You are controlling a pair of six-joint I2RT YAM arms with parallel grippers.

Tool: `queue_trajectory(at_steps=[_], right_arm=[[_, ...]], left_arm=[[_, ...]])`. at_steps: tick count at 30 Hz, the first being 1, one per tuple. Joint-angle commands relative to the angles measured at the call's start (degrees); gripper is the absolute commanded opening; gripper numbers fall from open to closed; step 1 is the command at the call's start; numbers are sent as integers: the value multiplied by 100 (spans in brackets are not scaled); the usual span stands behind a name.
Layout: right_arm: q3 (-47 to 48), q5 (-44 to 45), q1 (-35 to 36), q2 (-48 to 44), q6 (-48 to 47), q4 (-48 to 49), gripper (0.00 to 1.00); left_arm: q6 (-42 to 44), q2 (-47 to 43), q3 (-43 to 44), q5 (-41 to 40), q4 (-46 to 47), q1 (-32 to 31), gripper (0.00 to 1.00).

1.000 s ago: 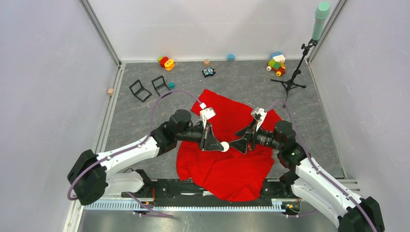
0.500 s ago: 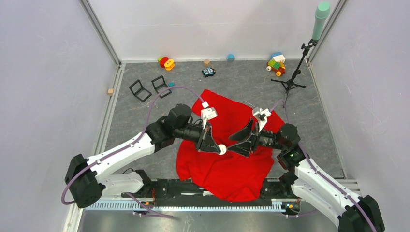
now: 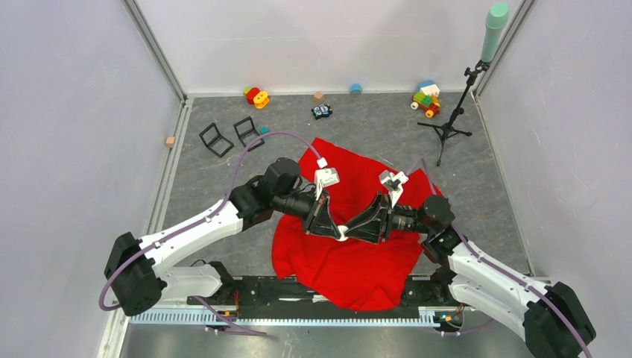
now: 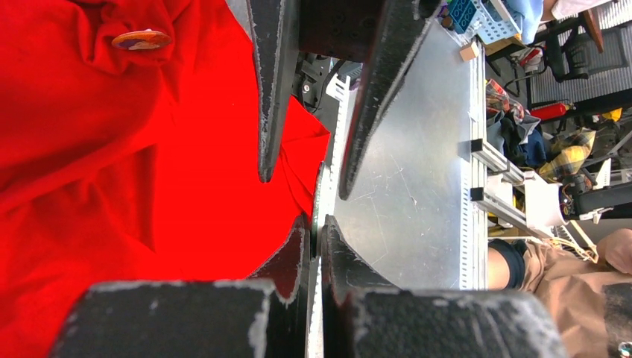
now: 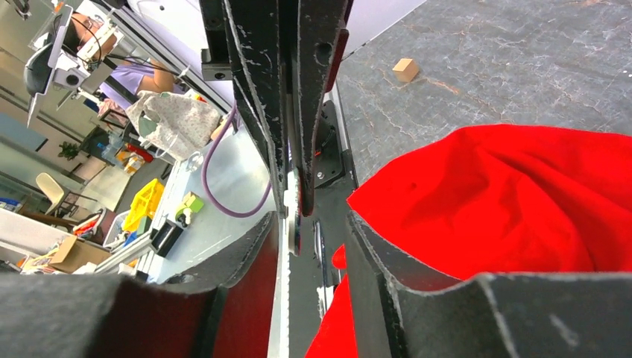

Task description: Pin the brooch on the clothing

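Your left gripper point(image 4: 317, 224) has its fingers pressed tight on the thin white brooch point(image 3: 341, 231) and holds it edge-on above the middle of the red T-shirt point(image 3: 350, 272). Your right gripper point(image 5: 309, 220) meets it tip to tip. Its fingers stand partway apart on either side of the disc's free rim, gripping nothing yet. This looks like a handover, or a two-handed go at the clasp; the pin itself is not visible. Next, bring the right fingers squarely onto the rim without twisting it out of the left's grip. A small orange disc point(image 4: 141, 39), which I cannot identify, lies on the crumpled shirt, spread on the grey table point(image 3: 358, 127).
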Motion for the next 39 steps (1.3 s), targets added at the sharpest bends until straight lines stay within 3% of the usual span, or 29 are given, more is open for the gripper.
queue_trajectory(at_steps=[1,17,25,39], right_arm=[[-64,-100,24,-33,180,568,42],[-188,21,124,-29,59,449,29],[-29,377,262,-20,-403,-260,24],[761,1351,416,873,-760,-1607,2]], left_arm=[[33,-202,-108,139,400,1,2],[-70,-218,-207,177,534,-3,2],[-70,-210,-207,177,533,-3,2],[-197,-151,-275,422,744,-20,2]])
